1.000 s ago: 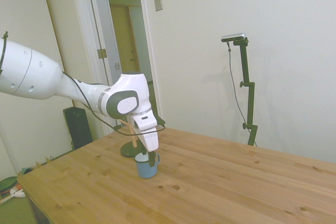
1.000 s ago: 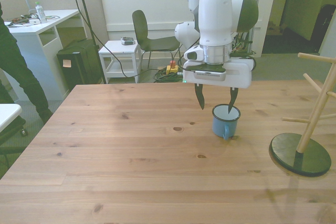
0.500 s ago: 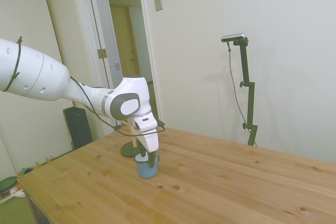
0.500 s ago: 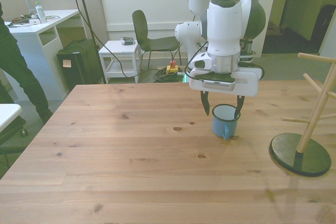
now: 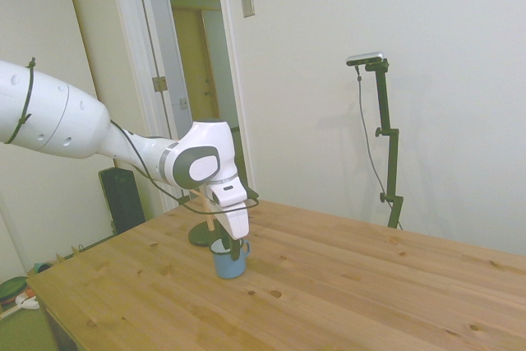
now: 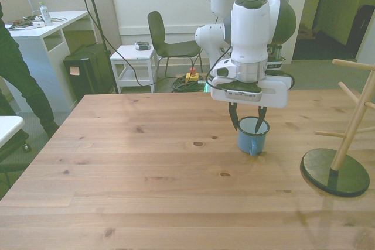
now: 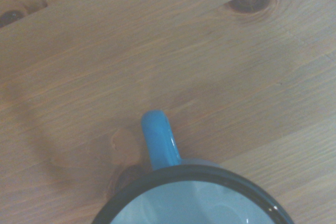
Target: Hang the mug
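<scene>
One mug: small light-blue enamel mug with dark rim, upright on the wooden table.
Gripper: white two-finger gripper straddles its rim.
Fingers: widely parted, one inside, one outside; contact unclear.

A wooden table with knots and plank seams fills the lower part of both wide views. In the front view, behind it stands a dark chair beside a small white side table, with cables trailing on the grey floor. Farther toward the front view's left are a black bin and a white desk with a bottle on top; a person in dark clothes stands at that edge. The back wall has white panelling. In the side view, plain cream walls meet a white-framed open doorway, with a light switch plate next to it.
</scene>
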`<state>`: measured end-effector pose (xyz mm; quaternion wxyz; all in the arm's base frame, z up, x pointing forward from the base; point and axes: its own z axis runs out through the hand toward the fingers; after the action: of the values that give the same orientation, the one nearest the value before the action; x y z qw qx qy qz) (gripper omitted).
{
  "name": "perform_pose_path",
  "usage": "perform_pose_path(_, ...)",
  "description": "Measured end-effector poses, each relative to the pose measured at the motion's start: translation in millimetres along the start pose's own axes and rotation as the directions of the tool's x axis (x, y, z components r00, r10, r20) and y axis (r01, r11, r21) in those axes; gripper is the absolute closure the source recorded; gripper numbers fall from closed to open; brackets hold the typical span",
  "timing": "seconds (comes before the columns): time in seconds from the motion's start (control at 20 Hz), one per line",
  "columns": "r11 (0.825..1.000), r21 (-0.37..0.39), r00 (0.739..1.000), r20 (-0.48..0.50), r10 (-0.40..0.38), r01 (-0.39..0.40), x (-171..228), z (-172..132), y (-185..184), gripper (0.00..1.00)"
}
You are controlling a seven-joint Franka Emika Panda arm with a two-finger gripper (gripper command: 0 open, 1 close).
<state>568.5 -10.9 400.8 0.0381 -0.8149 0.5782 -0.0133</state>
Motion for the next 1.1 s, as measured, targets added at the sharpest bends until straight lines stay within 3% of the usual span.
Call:
perform_pose_path(0.9, 0.999, -0.028, 0.999, -0.017, -0.037, 0.036, -3.7, 9.7, -2.0, 1.00)
perform_pose_path(1.1, 0.997, -0.003, 0.997, -0.030, -0.075, 0.075, 1.7, -12.9, -0.3, 1.00)
